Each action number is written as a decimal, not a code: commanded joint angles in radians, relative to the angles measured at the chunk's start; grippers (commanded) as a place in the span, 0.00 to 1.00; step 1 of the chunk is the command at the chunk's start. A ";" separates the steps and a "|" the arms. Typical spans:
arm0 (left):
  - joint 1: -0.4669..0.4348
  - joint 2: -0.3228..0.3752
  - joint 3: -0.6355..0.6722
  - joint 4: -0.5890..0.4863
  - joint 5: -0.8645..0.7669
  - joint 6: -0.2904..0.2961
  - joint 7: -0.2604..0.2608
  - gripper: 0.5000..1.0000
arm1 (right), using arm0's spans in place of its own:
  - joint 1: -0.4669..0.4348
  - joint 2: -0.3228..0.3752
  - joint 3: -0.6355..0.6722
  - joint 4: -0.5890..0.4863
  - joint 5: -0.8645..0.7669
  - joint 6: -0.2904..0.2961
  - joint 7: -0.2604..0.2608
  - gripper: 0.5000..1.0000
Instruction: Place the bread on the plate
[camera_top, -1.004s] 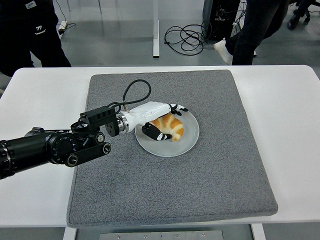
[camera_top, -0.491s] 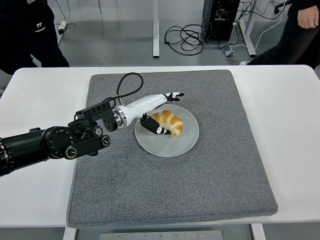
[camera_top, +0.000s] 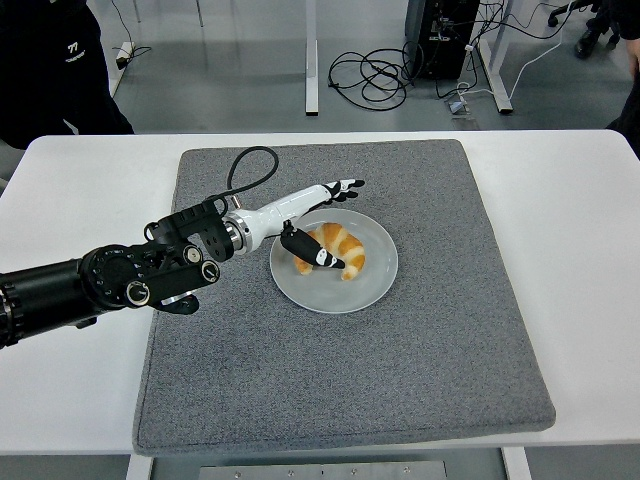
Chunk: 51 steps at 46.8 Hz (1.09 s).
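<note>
A golden croissant (camera_top: 340, 250) lies on the white round plate (camera_top: 375, 283) in the middle of the grey mat. My left hand (camera_top: 325, 220) hovers over the plate's left part with its fingers spread. Its thumb (camera_top: 312, 252) reaches across the croissant toward its right end, and the other fingers (camera_top: 345, 187) point past the plate's far rim. The hand holds nothing. The right arm does not show.
The grey mat (camera_top: 420, 380) covers most of the white table (camera_top: 585, 260). A black cable (camera_top: 250, 165) loops above my left wrist. A person in dark clothes (camera_top: 50, 60) stands at the far left. Cables lie on the floor beyond.
My left hand has let go of the croissant, opened and lifted a little. The croissant stays on the plate. A person at the far right has moved mostly out of view.
</note>
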 joint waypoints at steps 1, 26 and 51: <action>-0.017 0.006 -0.011 -0.005 -0.002 -0.001 0.000 0.94 | 0.000 0.000 0.000 0.000 0.000 0.000 0.000 1.00; -0.024 0.024 -0.283 0.020 -0.166 -0.005 0.012 0.94 | 0.002 0.000 0.000 0.000 0.000 0.000 0.000 1.00; 0.031 0.107 -0.445 0.156 -0.514 -0.270 0.012 0.94 | 0.002 0.000 -0.002 0.000 0.000 0.000 0.000 1.00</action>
